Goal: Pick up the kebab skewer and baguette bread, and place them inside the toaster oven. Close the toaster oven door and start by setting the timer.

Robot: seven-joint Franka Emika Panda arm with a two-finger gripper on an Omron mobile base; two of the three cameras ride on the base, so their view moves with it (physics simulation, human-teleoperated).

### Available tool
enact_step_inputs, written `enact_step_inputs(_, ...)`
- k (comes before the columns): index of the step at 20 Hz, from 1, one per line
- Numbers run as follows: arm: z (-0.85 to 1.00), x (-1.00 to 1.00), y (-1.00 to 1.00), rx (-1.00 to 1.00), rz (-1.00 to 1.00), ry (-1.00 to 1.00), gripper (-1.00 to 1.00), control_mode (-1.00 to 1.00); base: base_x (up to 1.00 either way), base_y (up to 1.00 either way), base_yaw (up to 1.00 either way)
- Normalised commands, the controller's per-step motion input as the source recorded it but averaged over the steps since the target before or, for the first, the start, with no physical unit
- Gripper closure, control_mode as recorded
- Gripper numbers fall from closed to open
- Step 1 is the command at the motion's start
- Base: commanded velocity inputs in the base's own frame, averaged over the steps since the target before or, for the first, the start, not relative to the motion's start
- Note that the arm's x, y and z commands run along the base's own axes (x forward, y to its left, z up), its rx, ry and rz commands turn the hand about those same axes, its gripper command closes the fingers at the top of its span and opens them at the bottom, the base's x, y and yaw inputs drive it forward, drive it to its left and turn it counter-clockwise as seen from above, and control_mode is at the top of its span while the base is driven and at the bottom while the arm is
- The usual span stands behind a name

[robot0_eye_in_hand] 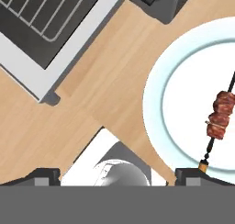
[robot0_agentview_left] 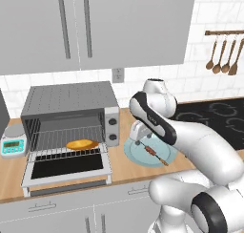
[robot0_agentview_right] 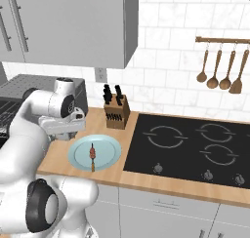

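The two small dark finger tips [robot0_eye_in_hand: 46,175] of the white arm's two-finger gripper [robot0_eye_in_hand: 117,175] stand spread wide apart and grasp nothing, with bare wooden counter [robot0_eye_in_hand: 114,76] between and beyond them. In the left base view the gripper [robot0_agentview_left: 138,134] hangs above the counter at the left edge of the round light blue plate [robot0_agentview_left: 136,155], between that plate and the right panel of the toaster oven. On the plate lies the kebab skewer [robot0_eye_in_hand: 219,122], a thin dark stick threaded with small reddish-brown meat chunks near its middle; it rests with its handle end over the plate's front rim and apart from the finger tips. The right base view shows the same skewer [robot0_agentview_right: 92,154] lying across the plate [robot0_agentview_right: 107,147], pointing toward the counter's front edge. To the left of the plate stands the boxy grey metal toaster oven [robot0_agentview_left: 71,103], with two round knobs [robot0_agentview_left: 112,129] on its right panel. Its wide drop-down door [robot0_agentview_left: 66,167], silver-framed with a dark glass pane, lies folded down flat and open. The short golden-orange baguette bread [robot0_agentview_left: 82,144] rests on the wire rack [robot0_agentview_left: 62,153] inside the oven, near the front of the opening. A small white scale [robot0_agentview_left: 13,143] sits just beside the oven's left side. A wooden knife block [robot0_agentview_right: 116,112] stands behind the plate, next to a black cooktop [robot0_agentview_right: 195,147].
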Motion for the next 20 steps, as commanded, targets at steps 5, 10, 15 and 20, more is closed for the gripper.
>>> enact_step_inputs(5, -0.12, 0.39, -0.32, 0.00, -0.06, 0.03, -1.00, -1.00, 0.00, 0.00, 0.00)
enact_step_inputs(10, -0.23, 0.42, -0.32, 0.00, -0.06, 0.01, -1.00, -1.00, 0.00, 0.00, 0.00)
enact_step_inputs(15, -0.32, 0.31, -0.31, 0.00, -0.05, 0.00, -1.00, -1.00, 0.00, 0.00, 0.00)
enact_step_inputs(20, -0.60, 0.26, -0.20, -0.06, -0.09, 0.00, -1.00, -1.00, 0.00, 0.00, 0.00)
